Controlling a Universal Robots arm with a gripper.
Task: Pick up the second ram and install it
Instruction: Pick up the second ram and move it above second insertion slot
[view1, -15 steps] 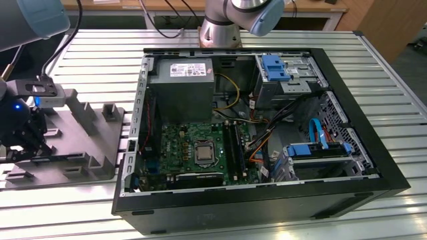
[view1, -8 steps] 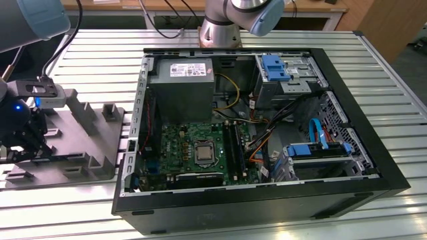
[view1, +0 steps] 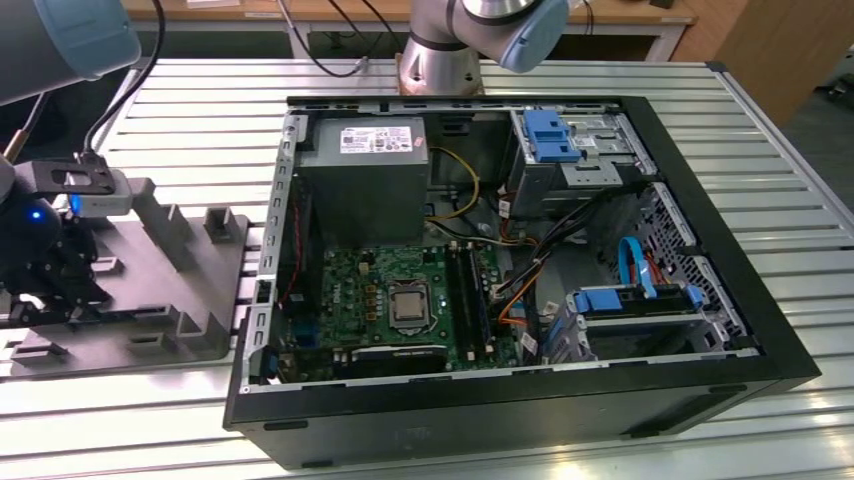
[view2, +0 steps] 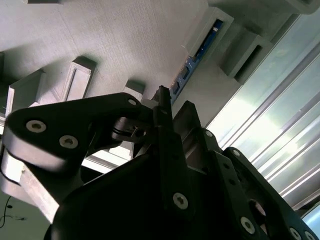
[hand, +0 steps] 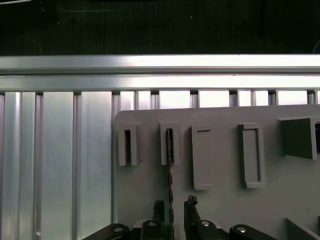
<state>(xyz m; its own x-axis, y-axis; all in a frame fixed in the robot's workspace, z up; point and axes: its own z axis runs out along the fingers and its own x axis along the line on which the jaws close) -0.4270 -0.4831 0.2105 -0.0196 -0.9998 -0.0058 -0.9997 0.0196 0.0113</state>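
Second ram (view2: 190, 64) is seen as a blue board with dark chips. Gripper (view2: 175, 102) is finished matte black. Fixture (view1: 174, 300) is plain grey, table (view1: 747, 130) ribbed silver, case (view1: 534, 415) black, motherboard (view1: 367, 285) green, drive brackets (view1: 547, 135) blue.

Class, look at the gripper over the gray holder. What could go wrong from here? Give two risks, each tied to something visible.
1. In the first wrist view the open gripper straddles the second ram, which stands on edge in the gray holder, off-centre in the gap; closing may push it sideways and jam it in its slot.
2. In the exterior view, cables crowd the motherboard inside the computer case; a carried stick might snag.
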